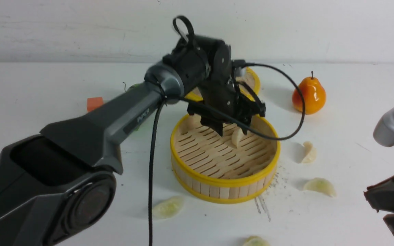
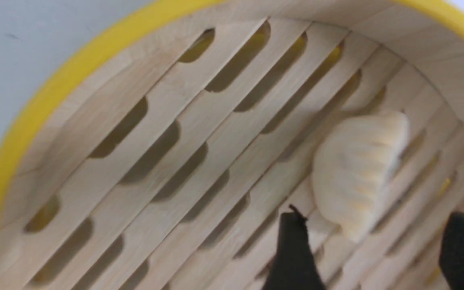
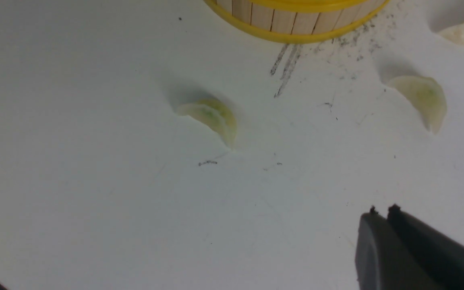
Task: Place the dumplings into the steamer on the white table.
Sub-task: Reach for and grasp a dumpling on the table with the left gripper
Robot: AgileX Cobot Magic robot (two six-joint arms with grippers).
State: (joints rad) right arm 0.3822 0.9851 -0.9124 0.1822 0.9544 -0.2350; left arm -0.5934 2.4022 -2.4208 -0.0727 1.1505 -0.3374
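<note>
While one dumpling (image 1: pixel 237 136) lies inside the steamer (image 1: pixel 224 181), on the slatted floor towards the far wall, four more are spread over the white table (image 1: pixel 354 218) around it. A second dumpling (image 1: pixel 309 152) is seen just to the right of the steamer, and a third dumpling (image 1: pixel 320 186) lies on the same side, nearer the front. A fourth dumpling (image 1: pixel 168 207) is found near the front left of the steamer, and a fifth dumpling (image 1: pixel 255 241) is cut off by the lower edge of the front view.

The left gripper (image 1: pixel 232 128) is held over the far half of the steamer, just above the dumpling inside. Its jaws are spread and nothing is pinched: in the left wrist view the black fingers (image 2: pixel 294 249) are set well apart, and the dumpling is seen on the slats beyond them. Whether the nearer finger touches it cannot be told.

The right gripper (image 3: pixel 383 211) is kept at the right side of the table, its jaws pressed together with nothing between them.

Dark scratch marks (image 1: pixel 262 205) are seen at the front right of the steamer. An orange pear (image 1: pixel 309 95) is set upright farther back on the right, an orange cube (image 1: pixel 95 103) is placed well to the left, and a woven lid (image 1: pixel 253 80) is mostly hidden behind the left gripper.
</note>
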